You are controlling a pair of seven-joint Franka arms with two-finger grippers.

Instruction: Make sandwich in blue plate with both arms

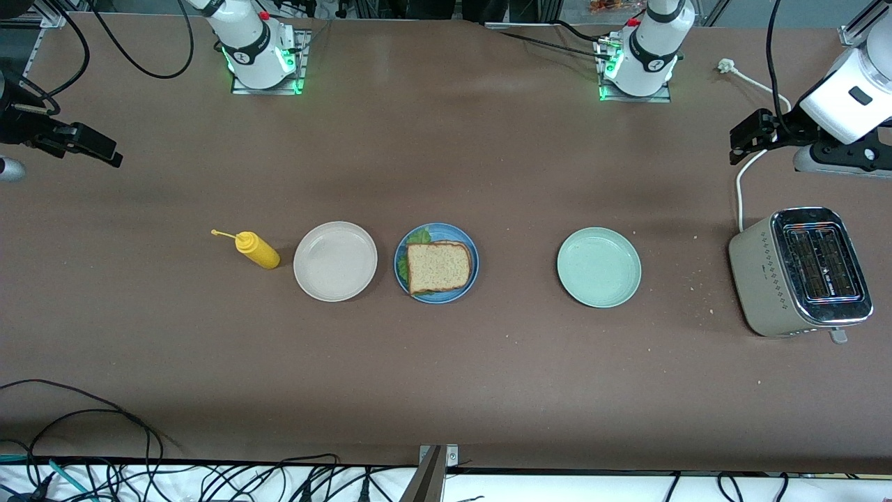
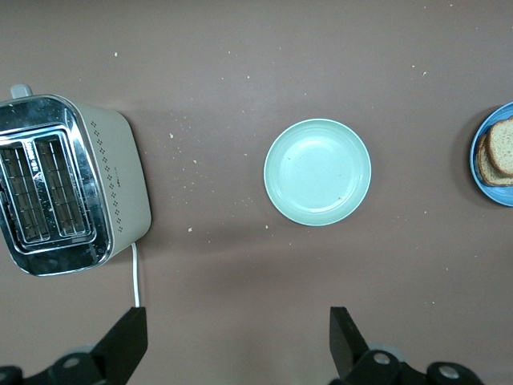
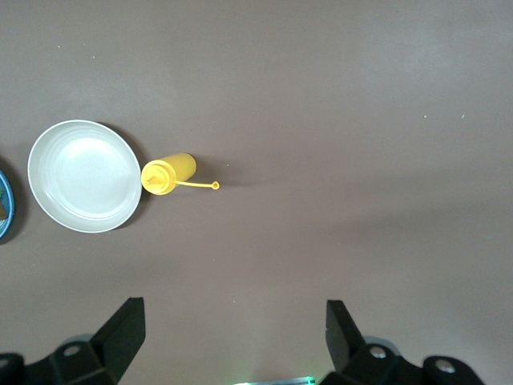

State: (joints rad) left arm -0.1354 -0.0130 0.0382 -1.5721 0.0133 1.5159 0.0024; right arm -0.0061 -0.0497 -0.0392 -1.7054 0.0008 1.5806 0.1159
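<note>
The sandwich lies on the blue plate at the middle of the table, top bread slice up, with green lettuce showing at its edge. Its edge also shows in the left wrist view. My right gripper is open and empty, raised over bare table at the right arm's end. My left gripper is open and empty, raised at the left arm's end near the toaster. Both are well away from the plate. The left wrist view shows its gripper wide open; so does the right wrist view.
An empty beige plate sits beside the blue plate toward the right arm's end, with a yellow mustard bottle lying next to it. An empty pale green plate sits toward the left arm's end. A toaster with a white cable stands past it.
</note>
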